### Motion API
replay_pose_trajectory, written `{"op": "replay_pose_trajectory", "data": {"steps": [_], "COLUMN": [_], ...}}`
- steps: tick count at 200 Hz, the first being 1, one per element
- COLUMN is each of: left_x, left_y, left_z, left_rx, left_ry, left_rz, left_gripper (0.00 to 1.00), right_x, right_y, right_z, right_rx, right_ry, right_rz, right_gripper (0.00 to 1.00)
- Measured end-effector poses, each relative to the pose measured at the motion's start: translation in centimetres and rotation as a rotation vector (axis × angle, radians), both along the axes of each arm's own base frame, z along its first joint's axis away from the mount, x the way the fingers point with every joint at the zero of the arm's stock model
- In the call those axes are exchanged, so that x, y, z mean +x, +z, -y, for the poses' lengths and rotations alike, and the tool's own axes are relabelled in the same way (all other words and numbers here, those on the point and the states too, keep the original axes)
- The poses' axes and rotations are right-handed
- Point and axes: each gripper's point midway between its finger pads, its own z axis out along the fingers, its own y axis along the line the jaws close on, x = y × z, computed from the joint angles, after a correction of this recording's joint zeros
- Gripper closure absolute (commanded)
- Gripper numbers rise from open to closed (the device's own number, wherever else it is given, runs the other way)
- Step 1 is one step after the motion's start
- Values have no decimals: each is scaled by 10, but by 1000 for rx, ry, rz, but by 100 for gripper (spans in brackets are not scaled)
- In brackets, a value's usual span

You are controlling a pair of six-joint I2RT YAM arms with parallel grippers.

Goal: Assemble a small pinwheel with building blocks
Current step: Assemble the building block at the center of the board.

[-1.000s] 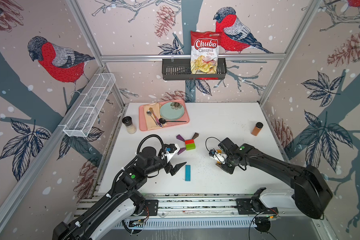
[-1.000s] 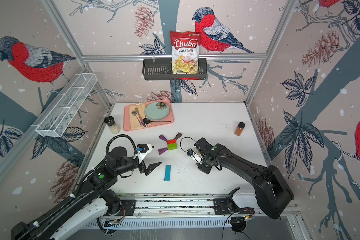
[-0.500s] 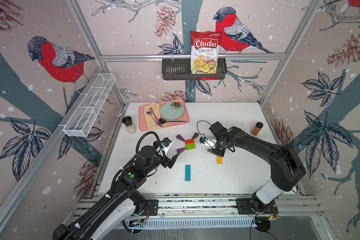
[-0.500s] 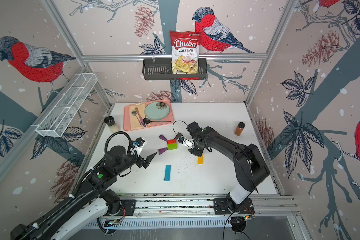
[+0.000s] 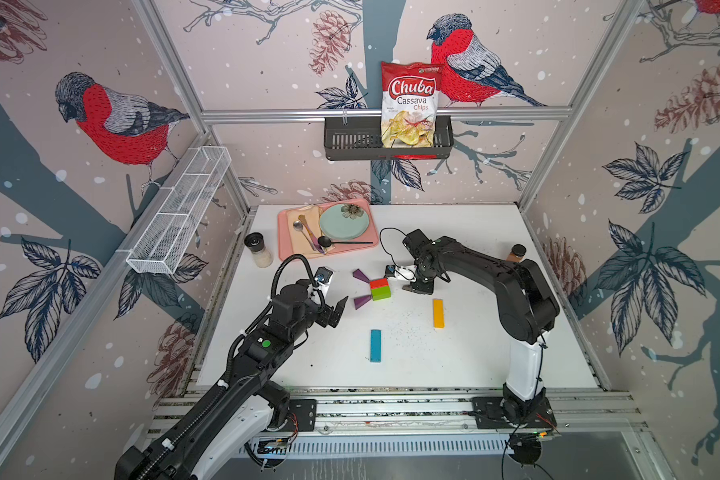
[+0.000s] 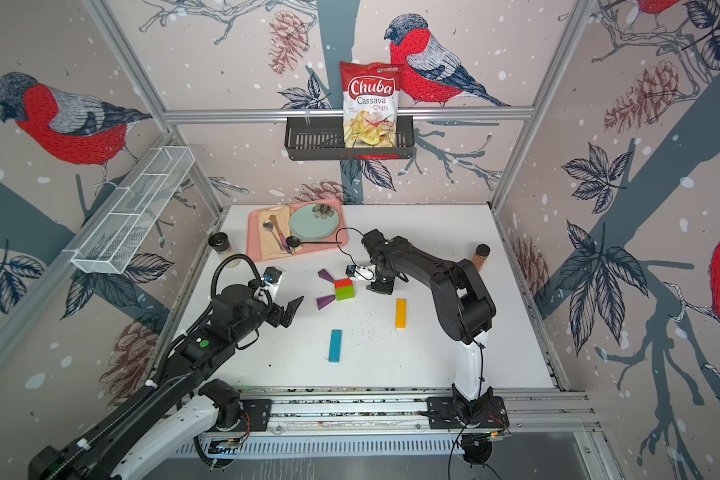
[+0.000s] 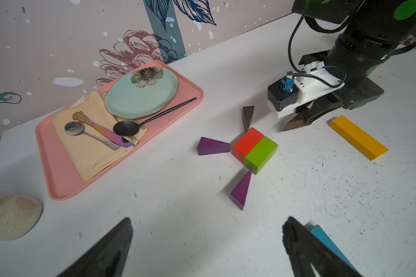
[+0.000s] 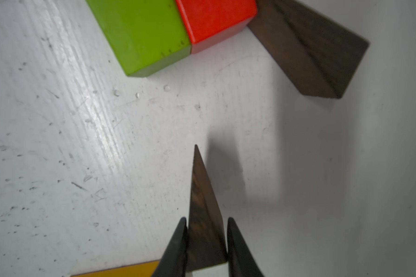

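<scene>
Already the white desk looks different from a second ago. The right gripper has swung from the front-right area in toward the middle. The yellow bar it was hiding now lies bare toward the right edge. The left gripper, spread wide and empty, hangs on the left-edge side of the build, having shifted only a little. The blue bar lies alone nearer the front edge.

Mid-desk sits the half-made pinwheel. Its red block and green block are pressed together, with two purple wedges on their left-edge side. One brown wedge sits at the red block's back corner.

The right gripper is pinched tight on the second brown wedge, its tip aimed at the blocks with a gap left (whether it touches the desk I cannot tell). That is probably the fourth blade arriving, with the two bars to follow as the stick.
</scene>
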Motion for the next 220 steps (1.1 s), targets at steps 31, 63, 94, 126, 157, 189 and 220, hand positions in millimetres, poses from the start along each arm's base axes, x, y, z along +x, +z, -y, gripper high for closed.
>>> {"op": "replay_pose_trajectory", "data": {"steps": [31,63,94,126,157,189,220], "left_x": [1,1,1,1,0,0,0], "left_y": [-1,-1,-1,0,1,1,1], "left_z": [-1,-1,-1,-1,-1,-1,-1], "left_rx": [2,2,2,0,-2,-2,-2], "left_ry": [4,5,4,2,2,2,2], "left_rz": [-4,-4,-3,-2,0,1,2], "left_gripper": [3,3,3,3,3,3,3], "right_x": [4,-2,-5,-7,-7,-7,-7], "right_y": [-2,-5,-5,-7,-8,-9,-10], "right_z": [-13,-21,-25,-29,-31,-32,-33], "right_rx": [9,14,19,25,26,24,20], "right_ry": [33,50,42,51,51,52,54], "right_rz": [2,-8,-12,-19,-23,-25,-30], "right_gripper": [90,90,89,90,89,87,87]}}
